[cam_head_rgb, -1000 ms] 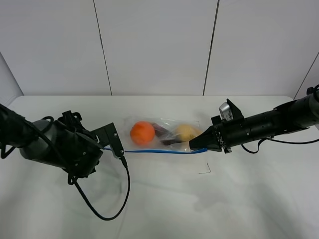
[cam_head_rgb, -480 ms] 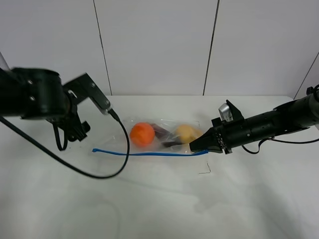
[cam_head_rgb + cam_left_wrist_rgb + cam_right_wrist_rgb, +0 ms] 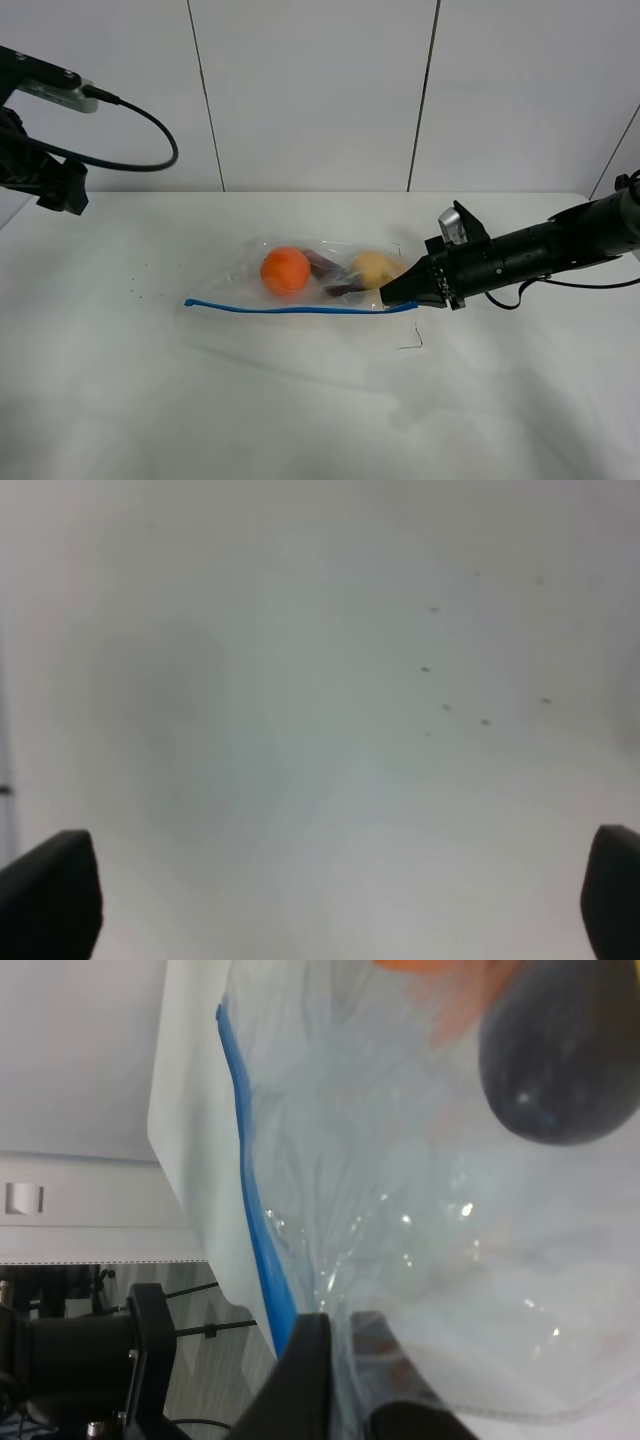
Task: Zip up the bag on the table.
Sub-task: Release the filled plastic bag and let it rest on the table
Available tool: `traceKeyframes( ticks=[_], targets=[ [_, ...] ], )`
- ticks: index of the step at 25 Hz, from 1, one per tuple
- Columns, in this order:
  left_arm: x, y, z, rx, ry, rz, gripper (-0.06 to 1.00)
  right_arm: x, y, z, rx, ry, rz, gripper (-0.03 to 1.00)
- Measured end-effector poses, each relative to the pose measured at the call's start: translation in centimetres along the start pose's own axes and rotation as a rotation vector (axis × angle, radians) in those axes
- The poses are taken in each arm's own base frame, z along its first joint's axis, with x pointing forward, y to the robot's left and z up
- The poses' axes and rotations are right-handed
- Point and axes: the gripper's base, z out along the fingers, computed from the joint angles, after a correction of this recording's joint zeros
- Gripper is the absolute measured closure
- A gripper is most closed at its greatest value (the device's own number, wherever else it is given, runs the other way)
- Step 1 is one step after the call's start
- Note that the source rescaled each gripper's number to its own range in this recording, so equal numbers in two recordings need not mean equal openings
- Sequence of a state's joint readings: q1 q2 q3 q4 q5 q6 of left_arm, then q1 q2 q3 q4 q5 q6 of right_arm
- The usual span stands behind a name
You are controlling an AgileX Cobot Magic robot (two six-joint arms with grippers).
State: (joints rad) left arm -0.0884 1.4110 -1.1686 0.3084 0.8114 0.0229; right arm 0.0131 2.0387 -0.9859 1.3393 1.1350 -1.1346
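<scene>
**Item 1, the bag** (image 3: 320, 275). We find it lying flat at the centre of the exterior high view, on the table (image 3: 300, 410). It is clear crinkled plastic. Inside it, from left to right, are an orange (image 3: 285, 269), a dark eggplant (image 3: 322, 264) and a yellow fruit (image 3: 372, 267).

**Item 2, the zipper strip** (image 3: 300, 308). It is blue and runs along the bag's lower edge as one thin unbroken line from end to end. We see no gap or double line in it.

**Item 3, the right gripper** (image 3: 392, 292). It enters from the right of the frame. Its jaws are closed on the bag's right corner, by the end of the strip. The right wrist view shows plastic pinched between the fingers (image 3: 305, 1380).

**Item 4, the left gripper** (image 3: 340, 900). Its jaws are spread wide and empty, with only bare table and a few dark specks beneath. The left arm (image 3: 45, 170) stands high at the upper left of the frame, well apart from the bag.

**Status.** We judge the zipping itself done or nearly done, though the pictures cannot confirm that the seal is pressed shut along its whole length. What we reckon is left is for the right gripper to let go of the corner and move clear.
</scene>
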Motion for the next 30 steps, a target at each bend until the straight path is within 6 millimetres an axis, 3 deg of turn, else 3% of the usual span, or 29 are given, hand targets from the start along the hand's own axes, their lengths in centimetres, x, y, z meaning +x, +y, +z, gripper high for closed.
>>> traceKeyframes(
  ticks=[6,13,30],
  targets=[
    [1.4,2.3,-1.1,0.018,0.029,-0.096,-0.05,0.1,0.0,0.0,0.003,0.007,-0.004,0.97],
    [3.7,1.8,-3.2,0.046,0.036,-0.121,-0.05,0.1,-0.1,0.0,0.007,0.015,-0.008,0.97],
    [17.0,-1.4,-7.5,0.03,-0.221,-0.273,-0.05,0.2,-0.1,0.0,0.008,0.02,-0.014,0.97]
  ],
)
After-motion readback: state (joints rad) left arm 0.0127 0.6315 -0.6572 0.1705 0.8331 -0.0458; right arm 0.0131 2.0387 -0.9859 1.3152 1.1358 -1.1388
